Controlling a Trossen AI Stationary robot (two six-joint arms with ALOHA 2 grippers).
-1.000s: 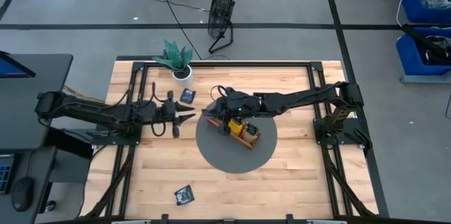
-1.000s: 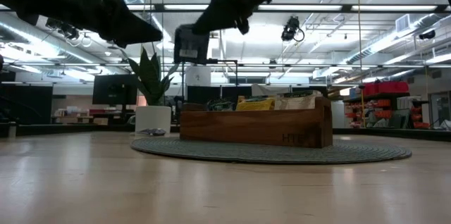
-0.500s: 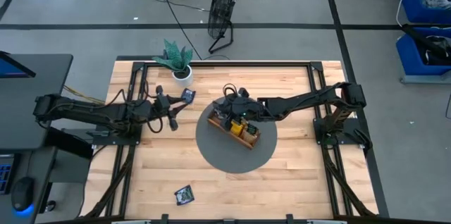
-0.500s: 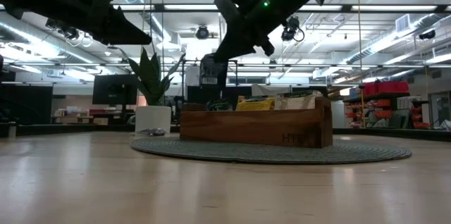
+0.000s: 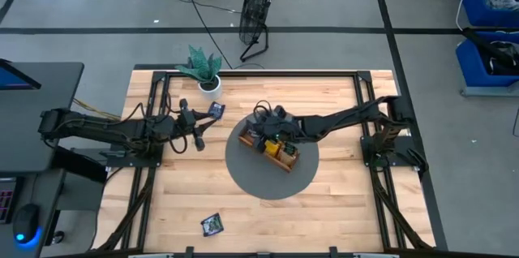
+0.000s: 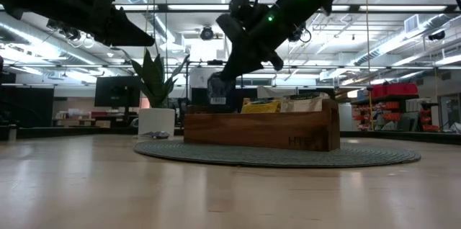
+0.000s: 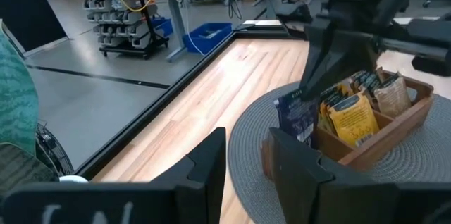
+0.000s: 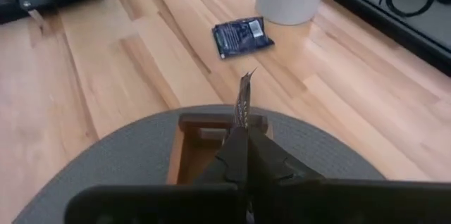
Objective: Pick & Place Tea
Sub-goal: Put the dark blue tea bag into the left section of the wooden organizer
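Blue sachet point(image 6: 218, 91) lowered to tray point(image 6: 259, 129) end.

wooden tray point(image 6: 261, 129), front wall, right of centre in the low view: dark stamped letters at point(image 6: 297, 141), first two look like "HT", rest unreadable
yellow sachet point(image 7: 351, 117) in the tray, right of centre in the left wrist view: dark label band and print, too small to read
dark blue sachet point(image 7: 297, 115) at the tray's end, centre of the left wrist view: pale print, not legible
dark blue sachet on the bench point(image 8: 242, 36), upper centre of the right wrist view: white print lines, not legible
high view: no readable text
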